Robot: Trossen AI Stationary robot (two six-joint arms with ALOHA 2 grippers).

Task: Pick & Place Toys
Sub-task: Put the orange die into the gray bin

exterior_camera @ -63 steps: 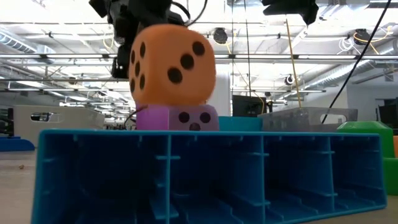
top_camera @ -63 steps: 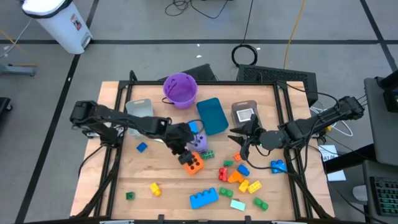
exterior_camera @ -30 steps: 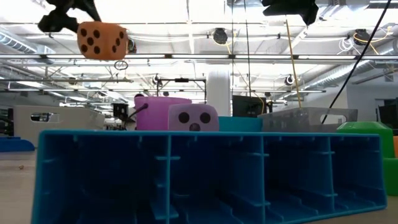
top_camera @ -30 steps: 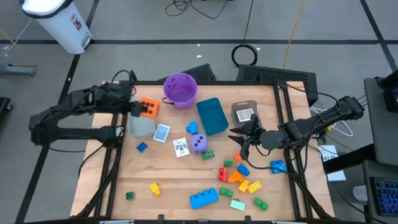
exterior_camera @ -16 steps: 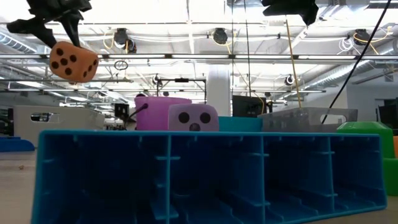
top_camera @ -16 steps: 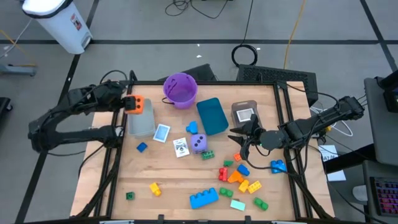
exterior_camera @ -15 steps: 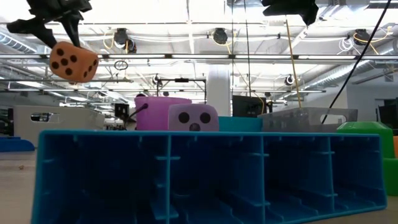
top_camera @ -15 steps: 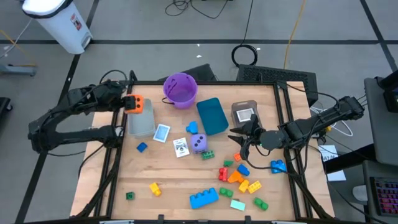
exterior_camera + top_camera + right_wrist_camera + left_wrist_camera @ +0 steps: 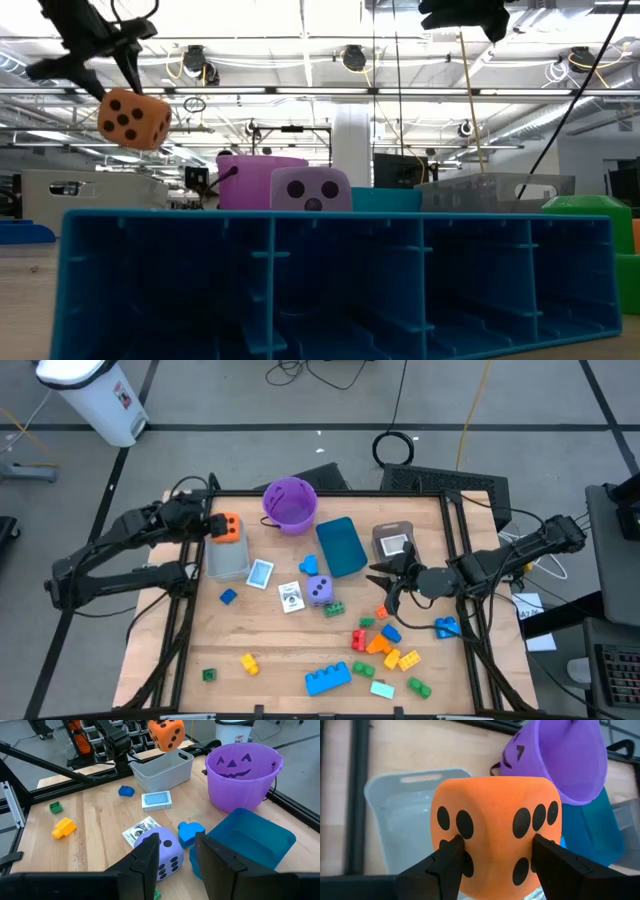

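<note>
The left gripper [image 9: 492,857] clenches the orange die [image 9: 495,830] above the grey bin [image 9: 226,550], its lower faces cut off. The right gripper [image 9: 384,584] hangs over the table [image 9: 270,635]; its 2 fingers stand apart, holding nothing.

Item colours, as seen:
- Foam die [image 9: 495,827]: orange w/ black dots.
- Second die [image 9: 161,851]: purple w/ black dots.
- Plastic bucket [image 9: 290,502]: purple, black pumpkin-face print.
- Bin nr bucket [image 9: 341,546]: teal.
- Bin under orange die [image 9: 162,769]: pale grey.
- Long brick [image 9: 328,679]: blue.
- Small bricks: yellow [image 9: 249,663], green [image 9: 209,675], orange [image 9: 379,644], red [image 9: 358,639].
- Picture card [image 9: 157,800]: blue patterned back.
- Desk [image 9: 275,645]: light wood grain, black frame.
- Arms: black.
</note>
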